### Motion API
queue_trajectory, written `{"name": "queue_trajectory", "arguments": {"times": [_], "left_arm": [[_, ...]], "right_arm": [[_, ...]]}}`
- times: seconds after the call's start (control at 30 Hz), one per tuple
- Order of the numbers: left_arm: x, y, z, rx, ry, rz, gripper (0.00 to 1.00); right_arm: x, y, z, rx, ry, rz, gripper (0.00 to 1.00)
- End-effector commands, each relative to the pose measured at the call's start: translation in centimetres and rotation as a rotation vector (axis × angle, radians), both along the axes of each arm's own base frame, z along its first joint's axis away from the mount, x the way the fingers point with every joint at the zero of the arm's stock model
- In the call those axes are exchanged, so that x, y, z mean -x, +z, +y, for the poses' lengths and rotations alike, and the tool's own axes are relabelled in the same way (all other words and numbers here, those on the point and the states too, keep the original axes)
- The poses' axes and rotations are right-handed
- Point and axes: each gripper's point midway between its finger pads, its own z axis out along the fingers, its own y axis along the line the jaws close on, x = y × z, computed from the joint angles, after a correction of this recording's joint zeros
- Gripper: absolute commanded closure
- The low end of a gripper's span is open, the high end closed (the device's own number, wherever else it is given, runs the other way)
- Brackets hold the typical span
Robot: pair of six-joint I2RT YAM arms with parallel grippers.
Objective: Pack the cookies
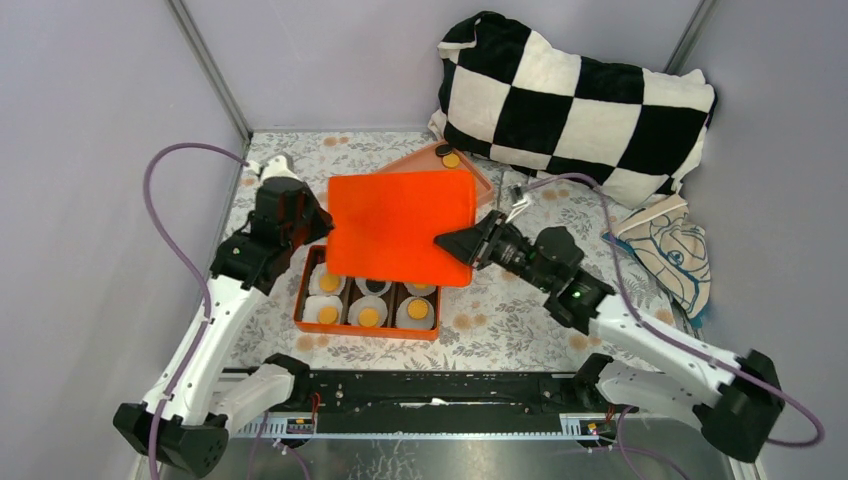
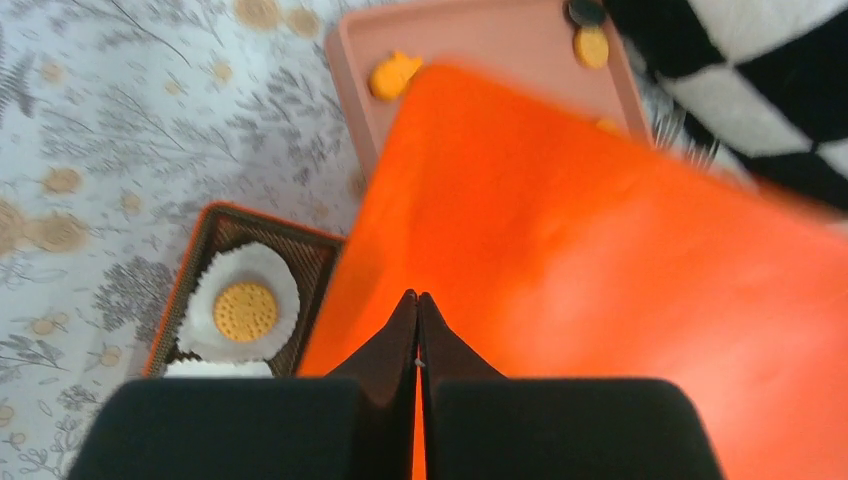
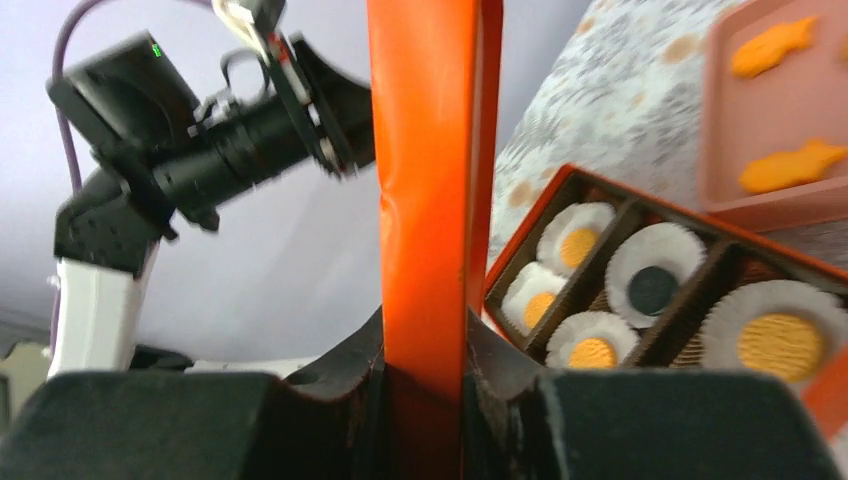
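Floral tablecloth (image 1: 520, 322); lid (image 1: 400, 225) edge above boxed cookies (image 1: 368, 316)

We saw round orange cookies (image 1: 368, 317) lying flat, one per white liner (image 2: 280, 290), in the box (image 1: 299, 308) compartments, a dark cookie (image 3: 652, 290) among them. Others lay loose on the tray (image 2: 480, 45): an orange disc (image 2: 591, 46), a dark one (image 2: 585, 10) just beside it, and irregular orange shapes (image 3: 795, 165).

Cookies (image 1: 368, 317) sit in the box (image 1: 366, 334) under the lid (image 1: 400, 225), tray (image 1: 475, 172) behind it
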Motion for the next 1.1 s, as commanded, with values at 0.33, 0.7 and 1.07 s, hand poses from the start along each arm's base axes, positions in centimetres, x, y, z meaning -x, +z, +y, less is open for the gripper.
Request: {"name": "queue_trajectory", "arguments": {"times": [0.33,0.7,1.07], "left_arm": [[0.6,-12.8,-8.7,0.025,-0.178,0.249,1.0],[-5.8,-18.7,-11.2,-0.087,-0.159,0.354,1.0],[-8.8,-20.7,-11.7,-0.098,-0.147,0.377,1.0]], "right_arm": [[-2.5,8.6,-18.6,0.508,-0.736,-0.245,1.0],[-2.5,7.4,-18.5,0.544,-0.719,-0.259,1.0],[-2.7,6.7,-18.5,0.57,-0.72,-0.263,1.0]]}}
